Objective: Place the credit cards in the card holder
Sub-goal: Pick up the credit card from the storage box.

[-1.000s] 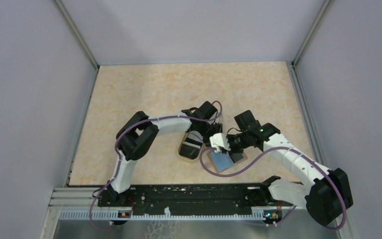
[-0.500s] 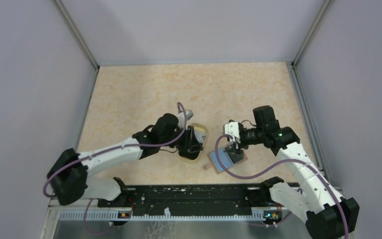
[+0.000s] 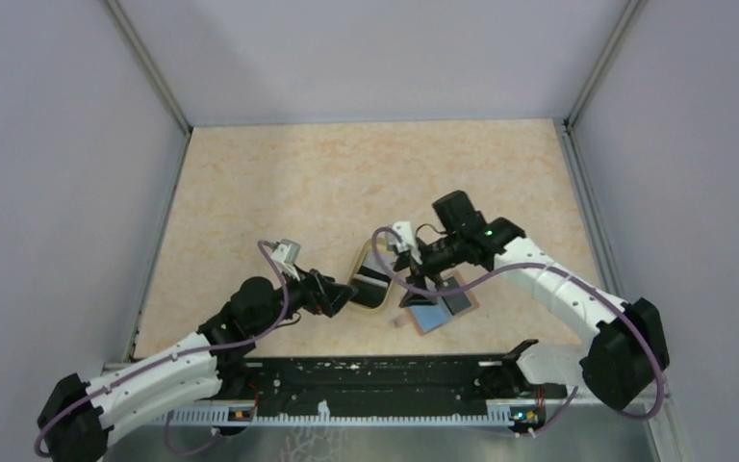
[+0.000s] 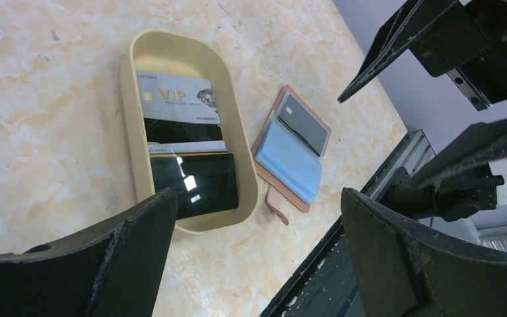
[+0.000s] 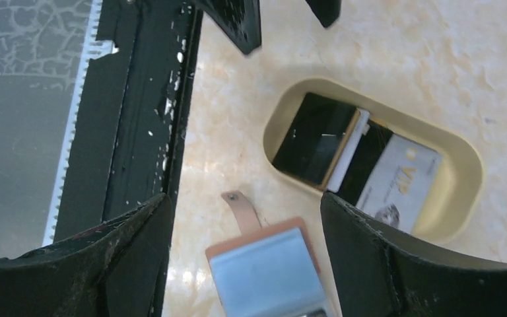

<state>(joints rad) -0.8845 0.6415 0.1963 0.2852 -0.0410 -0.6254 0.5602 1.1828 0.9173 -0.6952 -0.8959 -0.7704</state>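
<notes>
While both arms hang well above the table by the dish (image 3: 355, 285), neither holds anything. The step in hand looks like fetching the next card.

Top view: the dish lies on the table (image 3: 279, 183). The left gripper (image 3: 340, 295) hovers just beside the dish's near-left rim, fingers apart. Just right of the dish the right gripper (image 3: 412, 274) hovers, fingers also apart and empty. The card holder (image 3: 431, 316) lies open and flat, just right of the dish.

Left wrist view: the credit cards (image 4: 179, 99) lie inside the dish, overlapping. A pale one marked VIP is at the far end, a glossy black one at the near end, and at least one more between them. One dark card already sits in the holder's far half, and the blue lining shows on the near half. The holder's tab sticks out beside the dish's near end.

Right wrist view: the layout is the same. The cards lie flat on the dish floor, walled all round.

Judgement: the next move calls for getting a fingertip under a thin card's edge, perhaps by sliding the card up against the dish wall. That wall crowds the fingers. The two grippers are close together at the dish, so they could clash. The loose holder may shift when a card is pushed in.
</notes>
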